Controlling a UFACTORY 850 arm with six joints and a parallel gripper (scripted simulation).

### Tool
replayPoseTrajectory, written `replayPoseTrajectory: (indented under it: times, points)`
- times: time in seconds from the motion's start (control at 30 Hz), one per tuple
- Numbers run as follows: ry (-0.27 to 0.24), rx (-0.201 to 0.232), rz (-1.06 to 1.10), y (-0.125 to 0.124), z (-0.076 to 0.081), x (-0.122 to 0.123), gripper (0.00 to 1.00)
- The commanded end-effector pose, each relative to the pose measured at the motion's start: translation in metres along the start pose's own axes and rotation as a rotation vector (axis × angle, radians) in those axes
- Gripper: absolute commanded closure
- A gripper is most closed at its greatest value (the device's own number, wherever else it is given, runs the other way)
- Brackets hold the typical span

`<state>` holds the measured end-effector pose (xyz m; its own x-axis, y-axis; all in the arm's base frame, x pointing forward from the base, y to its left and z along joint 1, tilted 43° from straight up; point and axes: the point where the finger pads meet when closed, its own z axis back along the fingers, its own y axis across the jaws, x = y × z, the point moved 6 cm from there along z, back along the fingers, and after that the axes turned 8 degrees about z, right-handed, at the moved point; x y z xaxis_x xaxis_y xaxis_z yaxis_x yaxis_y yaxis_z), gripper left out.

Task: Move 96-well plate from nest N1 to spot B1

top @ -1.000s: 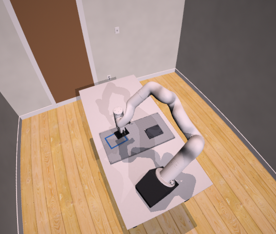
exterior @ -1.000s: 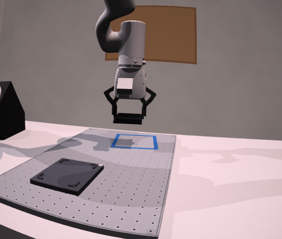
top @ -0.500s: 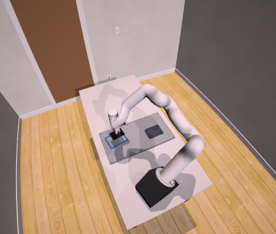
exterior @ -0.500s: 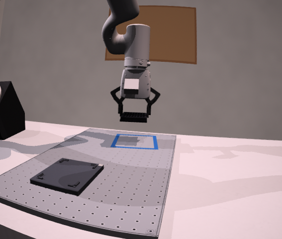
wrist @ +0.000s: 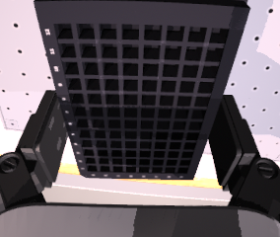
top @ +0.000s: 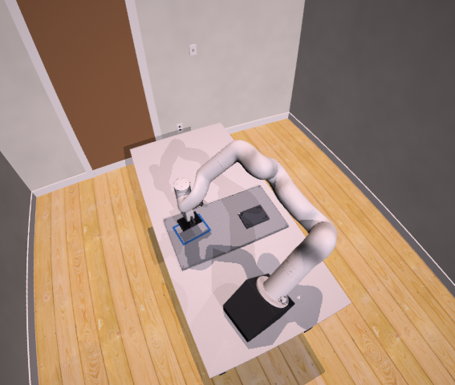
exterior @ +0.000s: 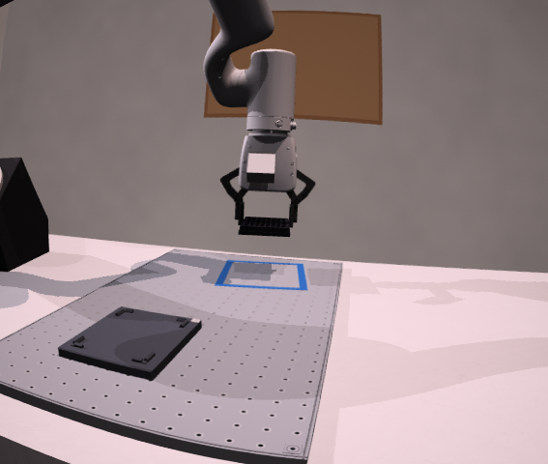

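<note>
My gripper [exterior: 265, 217] is shut on the black 96-well plate [exterior: 264, 225] and holds it level, wells up, in the air above the blue taped outline B1 [exterior: 262, 275]. In the top view the gripper [top: 188, 219] and plate [top: 186, 224] sit over the far part of the outline [top: 191, 231]. The plate nest N1 [exterior: 130, 339] is a flat black pad with corner tabs and is empty.
The grey perforated deck [exterior: 179, 339] lies on the white table. The arm's black base [exterior: 1, 219] stands at the left. The nest also shows in the top view [top: 253, 216].
</note>
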<state>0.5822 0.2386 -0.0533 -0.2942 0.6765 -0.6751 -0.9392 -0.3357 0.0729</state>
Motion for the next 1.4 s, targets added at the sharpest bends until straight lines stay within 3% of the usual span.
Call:
replayPoseTrajectory:
  times: [0.0, 0.83, 1.37]
  points:
    - [0.0, -0.002, -0.001, -0.001, 0.001, 0.0, 1.0]
    - [0.0, -0.002, 0.0, 0.0, 0.001, -0.001, 1.0]
    - [0.0, -0.002, 0.0, 0.0, -0.022, -0.002, 1.0]
